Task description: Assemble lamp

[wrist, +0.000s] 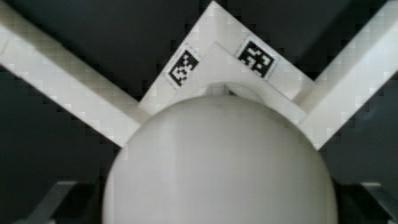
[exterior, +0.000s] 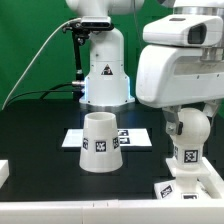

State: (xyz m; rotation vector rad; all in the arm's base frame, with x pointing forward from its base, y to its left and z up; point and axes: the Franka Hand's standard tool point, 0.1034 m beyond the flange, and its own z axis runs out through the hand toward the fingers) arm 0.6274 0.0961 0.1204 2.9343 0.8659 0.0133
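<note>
My gripper (exterior: 187, 118) is shut on the white ball-headed bulb (exterior: 190, 150) and holds it upright, stem down, over the squarish base block (exterior: 183, 186) at the exterior view's right front. I cannot tell whether the stem touches the base. In the wrist view the bulb (wrist: 222, 160) fills the middle between the dark fingers (wrist: 61, 203), and the tagged base block (wrist: 222, 62) lies beyond it at the top centre. The truncated-cone shade (exterior: 100, 143) stands alone, wide end down, at the centre of the table.
The marker board (exterior: 135, 137) lies flat behind the shade. The big white robot pedestal (exterior: 104, 72) stands at the back. Two white bars (wrist: 63, 70) meet in a V around the base block. A white edge (exterior: 3, 172) shows at the front left.
</note>
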